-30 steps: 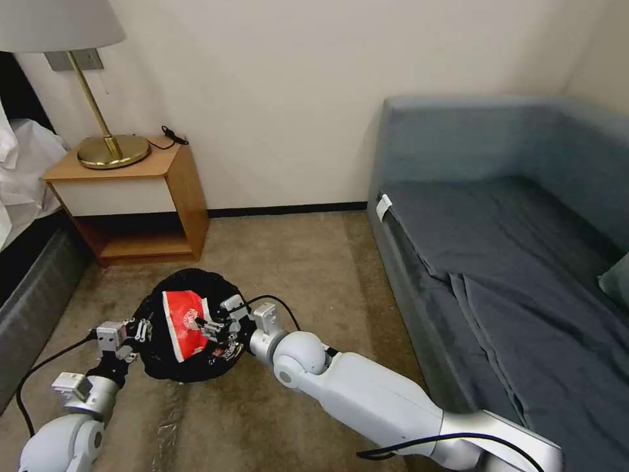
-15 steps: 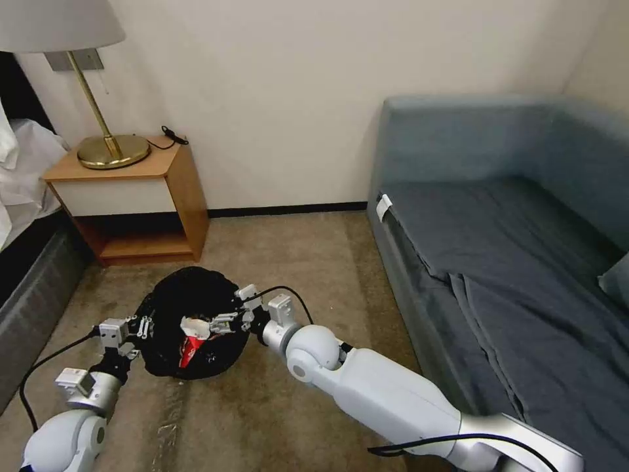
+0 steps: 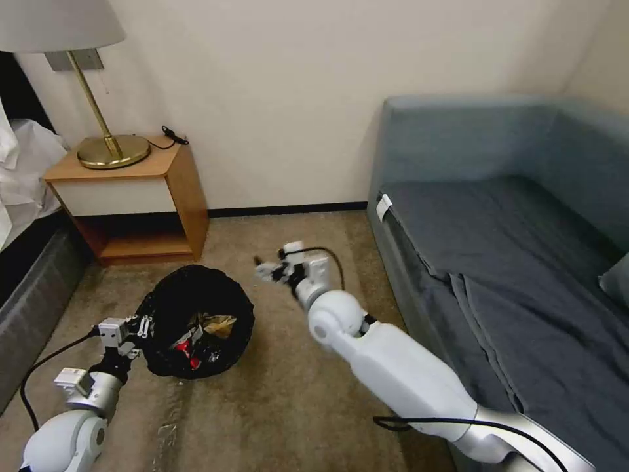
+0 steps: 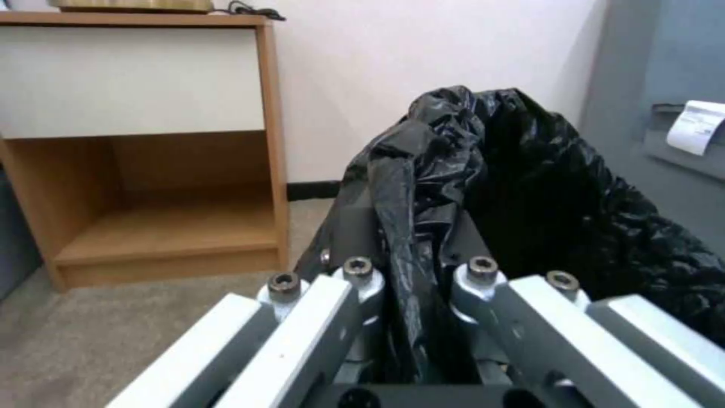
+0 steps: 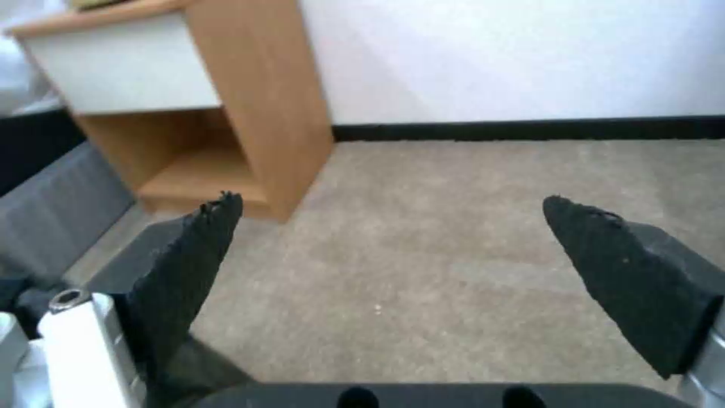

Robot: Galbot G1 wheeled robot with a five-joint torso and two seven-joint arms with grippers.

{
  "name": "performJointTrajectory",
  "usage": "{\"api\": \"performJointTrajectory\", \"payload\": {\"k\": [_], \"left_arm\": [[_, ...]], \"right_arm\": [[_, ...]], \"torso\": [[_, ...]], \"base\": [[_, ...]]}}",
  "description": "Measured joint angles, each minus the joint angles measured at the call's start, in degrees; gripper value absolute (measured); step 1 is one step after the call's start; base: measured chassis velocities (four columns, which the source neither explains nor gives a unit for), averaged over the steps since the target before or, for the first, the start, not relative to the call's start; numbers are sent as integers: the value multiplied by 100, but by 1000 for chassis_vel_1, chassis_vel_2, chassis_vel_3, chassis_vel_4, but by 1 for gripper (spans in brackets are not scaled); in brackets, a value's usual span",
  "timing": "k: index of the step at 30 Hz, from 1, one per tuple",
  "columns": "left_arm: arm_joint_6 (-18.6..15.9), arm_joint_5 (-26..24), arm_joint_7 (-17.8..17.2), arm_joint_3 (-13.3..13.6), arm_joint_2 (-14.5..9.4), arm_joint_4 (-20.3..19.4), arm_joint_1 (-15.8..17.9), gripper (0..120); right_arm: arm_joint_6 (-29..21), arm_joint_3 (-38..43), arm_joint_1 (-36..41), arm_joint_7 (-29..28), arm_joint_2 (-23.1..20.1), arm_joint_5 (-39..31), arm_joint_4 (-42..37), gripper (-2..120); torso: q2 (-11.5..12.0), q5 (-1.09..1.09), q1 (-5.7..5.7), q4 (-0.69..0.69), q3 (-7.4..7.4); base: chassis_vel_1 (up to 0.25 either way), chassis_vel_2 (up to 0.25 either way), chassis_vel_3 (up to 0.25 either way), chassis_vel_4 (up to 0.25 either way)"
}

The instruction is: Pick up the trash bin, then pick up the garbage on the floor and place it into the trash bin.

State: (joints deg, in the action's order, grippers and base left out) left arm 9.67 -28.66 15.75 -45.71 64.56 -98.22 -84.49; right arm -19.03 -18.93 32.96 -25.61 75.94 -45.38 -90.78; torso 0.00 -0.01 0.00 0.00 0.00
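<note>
Left end effector (image 4: 412, 300) gripping one trash bin (image 3: 196, 321) rim, right end effector (image 5: 393, 249) spread empty.

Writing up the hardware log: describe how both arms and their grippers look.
Both arms are glossy silver-white with rounded ball-like joints and black cables. The left gripper has white links with dark bolt heads. The right gripper has black, textured, pointed jaws on white mounts.

A plain cream wall (image 3: 275, 98) is met by a black skirting strip (image 3: 288, 210) above worn beige carpet (image 3: 314, 406). A wooden bedside cabinet (image 3: 141, 196) with a white drawer front is set against the wall, topped by a brass lamp (image 3: 108, 147) under a pale shade. A grey-blue upholstered sofa (image 3: 511, 249) is placed at the right.
</note>
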Motion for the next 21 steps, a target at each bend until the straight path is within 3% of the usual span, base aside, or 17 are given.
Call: {"api": "performJointTrajectory", "payload": {"k": [7, 16, 19, 21], "left_arm": [[-26, -152, -100, -102, 67, -77, -39, 5], [-331, -1438, -691, -324, 350, -310, -129, 5], [-391, -1823, -850, -430, 399, -250, -183, 5], [-423, -2275, -969, -651, 498, -37, -193, 5]], "right_arm": [[-2, 480, 185, -50, -178, -128, -175, 100], [219, 1088, 1124, 278, -463, 443, -240, 100], [277, 1260, 1437, 383, -516, 579, -298, 100], [377, 1460, 1797, 545, -620, 751, -353, 100]], "torso": [[0, 0, 0, 1, 0], [0, 0, 0, -1, 0], [0, 0, 0, 0, 0], [0, 1, 0, 0, 0]], "base": [[0, 0, 0, 0], [0, 0, 0, 0], [0, 0, 0, 0], [0, 0, 0, 0]]}}
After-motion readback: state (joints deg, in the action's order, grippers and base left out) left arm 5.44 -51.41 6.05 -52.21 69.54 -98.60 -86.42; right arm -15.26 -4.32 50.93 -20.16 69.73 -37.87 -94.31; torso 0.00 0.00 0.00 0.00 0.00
